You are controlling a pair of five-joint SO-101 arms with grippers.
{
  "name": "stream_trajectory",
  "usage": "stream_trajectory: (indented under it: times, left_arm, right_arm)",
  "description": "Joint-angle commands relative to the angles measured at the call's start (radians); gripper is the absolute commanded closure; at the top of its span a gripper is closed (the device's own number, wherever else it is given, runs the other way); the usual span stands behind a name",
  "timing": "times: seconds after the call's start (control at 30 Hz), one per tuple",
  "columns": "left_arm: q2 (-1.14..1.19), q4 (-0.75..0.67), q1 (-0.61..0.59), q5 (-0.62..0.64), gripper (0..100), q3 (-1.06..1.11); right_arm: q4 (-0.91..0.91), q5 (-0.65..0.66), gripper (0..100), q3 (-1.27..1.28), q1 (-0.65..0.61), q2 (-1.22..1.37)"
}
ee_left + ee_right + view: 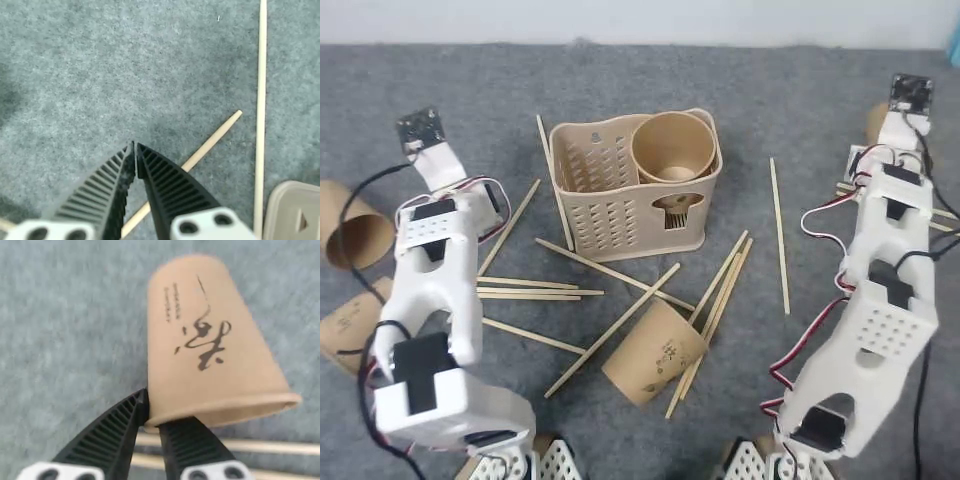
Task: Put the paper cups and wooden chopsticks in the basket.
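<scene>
Left gripper (pixel 135 146) clenched on nothing, ribbed jaws tip to tip, hanging over the grey carpet (pixel 75 75). One wooden chopstick (pixel 212 141) runs slantwise beneath it; a second chopstick (pixel 261 100) lies straight alongside, near the basket corner (pixel 295 210). Right gripper (pixel 153 409) closed at the rim of a printed paper cup (pixel 210 340) lying on its side. One finger sits against the outer wall and the other's tip is hidden behind the rim, so it seems to pinch the wall. Two chopsticks lie on the carpet below it. From above: beige basket (pixel 620 215) mid-table with one paper cup inside (pixel 672 147). Another cup (pixel 653 352) lies toppled in front among scattered chopsticks (pixel 610 330). Two more cups (pixel 355 235) lie beside the left arm (pixel 435 260).
</scene>
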Motion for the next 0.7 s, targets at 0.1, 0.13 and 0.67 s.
stream_trajectory:
  times: [0.1,0.13,0.67]
  left_arm:
    - [-0.009,-0.002,0.009,-0.014,99,-0.042]
    - [-0.009,-0.002,0.009,-0.014,99,-0.042]
    - [-0.011,-0.002,0.011,-0.014,99,-0.041]
  right_arm:
    - [0.131,0.015,99.0,-0.052,0.035,-0.067]
    - [0.137,0.015,99.0,-0.052,0.045,-0.064]
    - [0.401,-0.138,99.1,-0.003,0.173,-0.065]
